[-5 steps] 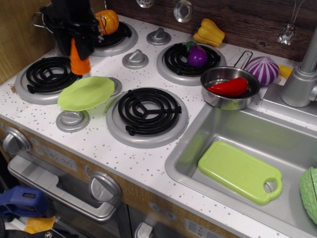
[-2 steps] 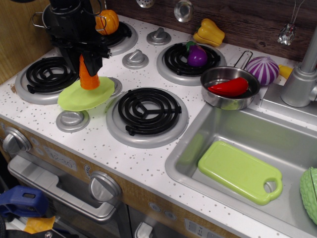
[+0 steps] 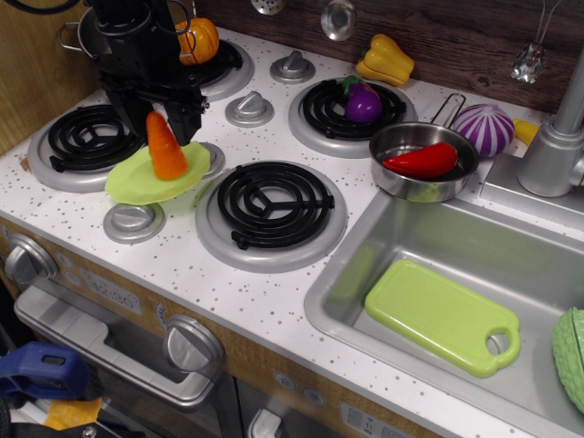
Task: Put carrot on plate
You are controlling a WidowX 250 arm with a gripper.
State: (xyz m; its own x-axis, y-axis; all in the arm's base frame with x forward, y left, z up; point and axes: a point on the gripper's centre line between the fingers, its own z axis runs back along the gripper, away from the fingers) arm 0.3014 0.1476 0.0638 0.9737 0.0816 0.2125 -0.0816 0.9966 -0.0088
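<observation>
Where no writing is legible, the carrot (image 3: 166,148) stands on the plate (image 3: 137,184).

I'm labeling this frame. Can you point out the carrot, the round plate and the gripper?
carrot (image 3: 166,151): main camera view, middle of the orange cone.
plate (image 3: 130,185): main camera view, bare left rim.
gripper (image 3: 172,114): main camera view, between the fingertips.

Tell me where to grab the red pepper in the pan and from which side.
Grip the red pepper across its narrow middle, coming straight down from above. It lies flat and lengthwise inside the steel pan, whose rim blocks a side approach.
</observation>
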